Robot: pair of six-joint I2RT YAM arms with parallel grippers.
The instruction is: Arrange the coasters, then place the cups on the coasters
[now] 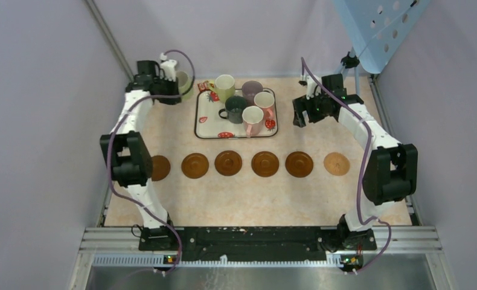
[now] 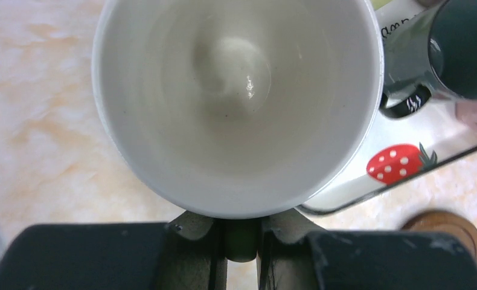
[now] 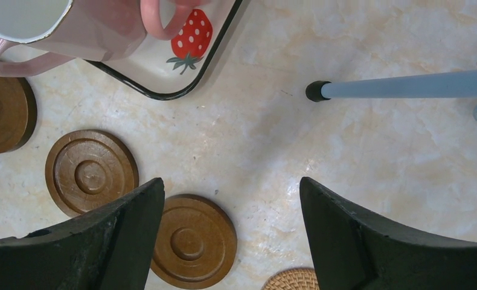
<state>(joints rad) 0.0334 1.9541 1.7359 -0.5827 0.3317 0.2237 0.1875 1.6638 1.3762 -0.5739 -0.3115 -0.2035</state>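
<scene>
- Reads as the cup-placing step: six coasters (image 1: 229, 163) lie in one row across the worktop (image 1: 236, 199), with the lighter tan coaster (image 1: 337, 164) at the right end and the leftmost partly hidden by the left arm.
- Shows the left end effector (image 2: 242, 235) clenched on the near side of a pale green mug (image 2: 236, 103), at the far left just beside the strawberry tray (image 1: 197, 115); cannot tell whether lifted or resting.
- Counts five more mugs crowded on the tray.
- Shows the right end effector (image 3: 230, 184) released, jaws wide, over bare worktop right of the tray.
- Probably calls next for carrying the mug, kept upright, to a left-hand coaster and centring it there.
- Offers an open strip between tray and row; tighter by the left wall, the tray rim and the blue pole (image 3: 405, 84) at right.
</scene>
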